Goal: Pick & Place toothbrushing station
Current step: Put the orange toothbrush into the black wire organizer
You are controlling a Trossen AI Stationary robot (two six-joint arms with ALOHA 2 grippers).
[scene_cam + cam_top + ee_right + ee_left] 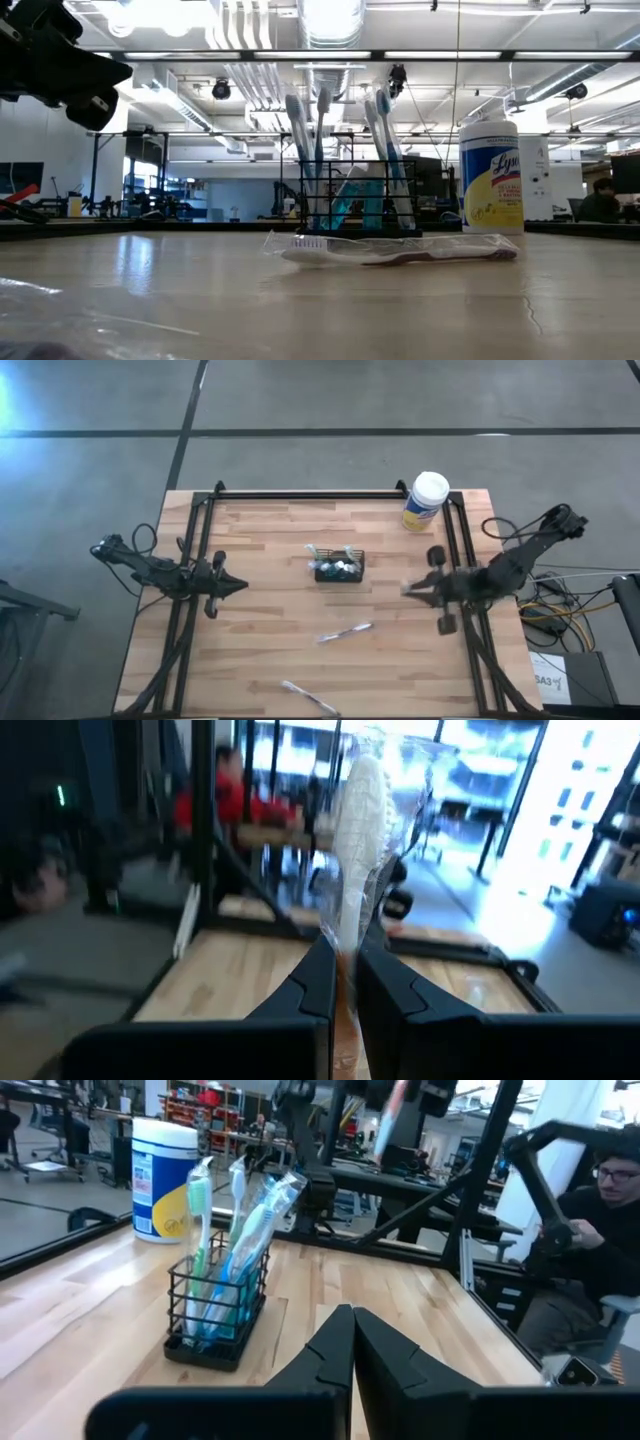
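The toothbrushing station, a small black mesh caddy with several toothbrushes standing in it, sits at the table's middle. My right gripper hovers to its right, shut on a toothbrush in clear wrap. My left gripper waits shut and holding nothing at the table's left, pointing at the caddy. One wrapped toothbrush lies flat nearer the front, and another lies at the front edge. My right gripper pinches the wrapped toothbrush between its two fingers on the handle, below the white bristle head. The brush is lifted clear of the table, its head above the fingers and its orange handle end below them. The wrap is caught in the pinch too.
A white-lidded, yellow-labelled round canister stands at the far right corner. Black frame rails run along the far edge and both sides. A seated person shows beyond the table's right side. Bare wood lies in front of the caddy.
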